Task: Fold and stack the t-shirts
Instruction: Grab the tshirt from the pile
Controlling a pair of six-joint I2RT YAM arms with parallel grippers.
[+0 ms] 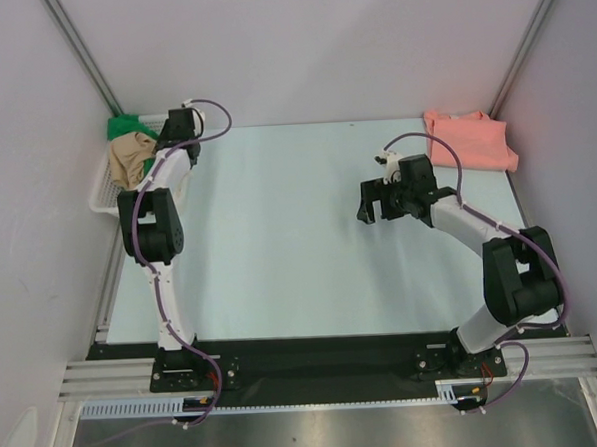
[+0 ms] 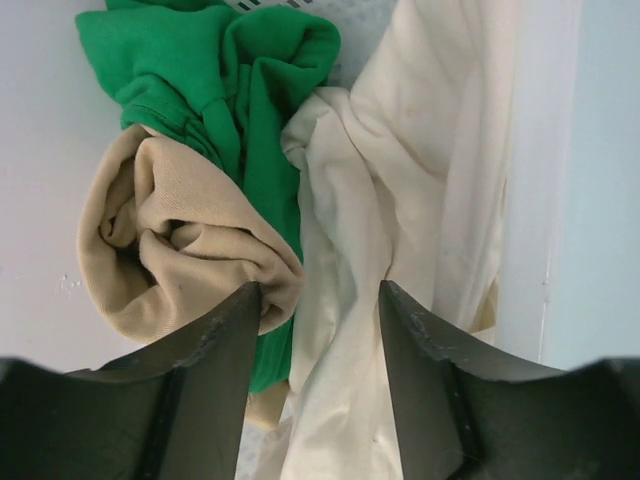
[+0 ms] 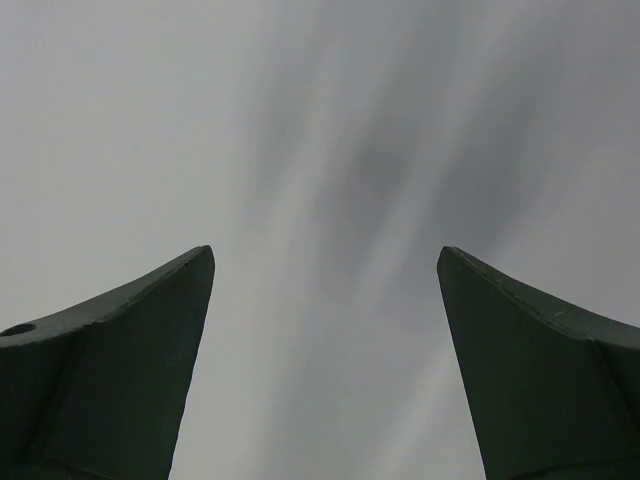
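Green cloth, the crumpled green t-shirt (image 2: 250, 90), lies bunched with the tan t-shirt (image 2: 170, 240) and the cream t-shirt (image 2: 400, 200) in the white lattice basket (image 1: 104, 194) at the far left corner of the surface (image 1: 279, 235). The left end effector (image 2: 320, 295) hangs just over that heap, fingers partly apart, clamping nothing. The salmon pink t-shirt (image 1: 469, 139) lies at the far right corner. The right end effector (image 3: 325, 255) hovers right of centre, spread wide and holding nothing.

cream t-shirt (image 2: 410, 190) cut off below.
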